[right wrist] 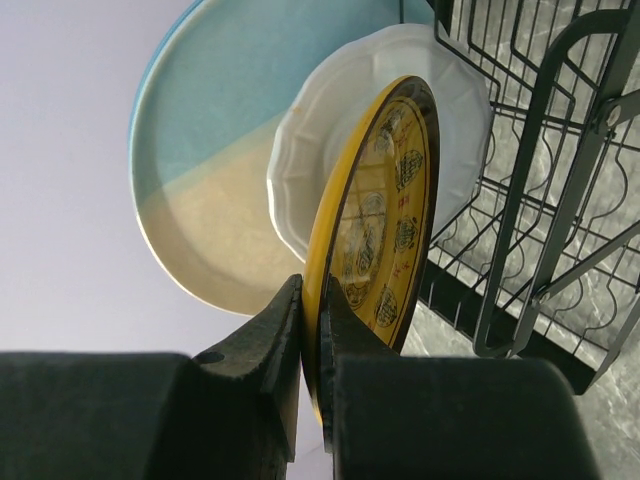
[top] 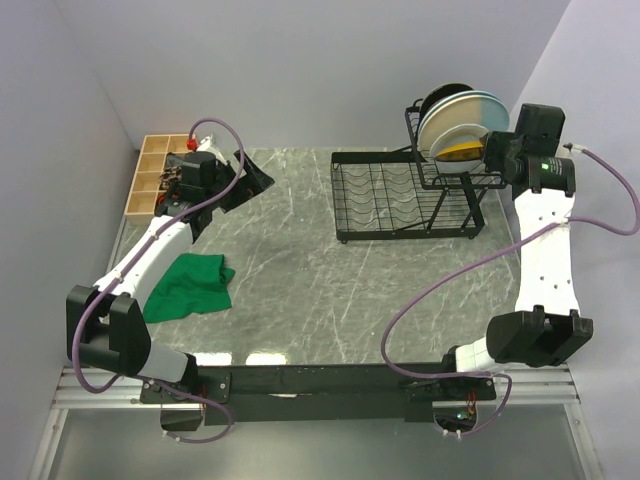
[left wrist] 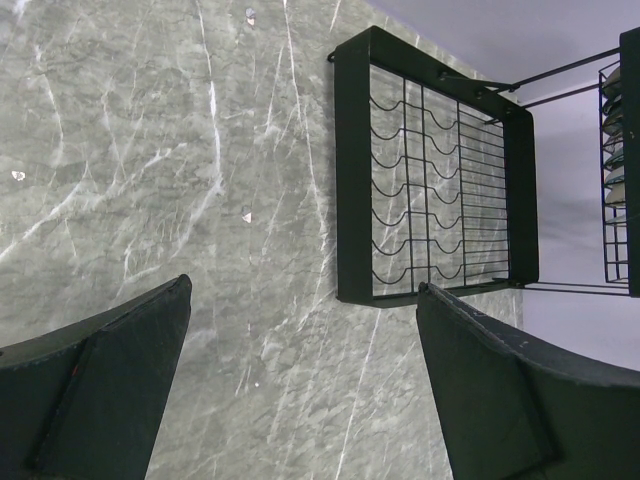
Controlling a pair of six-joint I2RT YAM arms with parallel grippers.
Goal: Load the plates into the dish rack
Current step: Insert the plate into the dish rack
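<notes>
1. The right gripper [right wrist: 312,300], at the upper right of the top view, is closed narrowly on the rim of a round yellow plate with printed motifs [right wrist: 385,200], held on edge.
2. That plate stands just in front of a white scalloped plate [right wrist: 460,110] and a larger cream-and-blue round plate [right wrist: 200,150]. Both are upright in the raised upper basket of the black wire dish rack [top: 400,195]. Whether the yellow plate's lower edge rests in the basket is unclear.
3. The left gripper [left wrist: 305,290], in the upper left, is spread wide and holds nothing above the grey marble worktop [top: 300,280], near a wooden compartment box [top: 155,170].
4. A crumpled green cloth [top: 190,285] lies on the worktop at lower left.
</notes>
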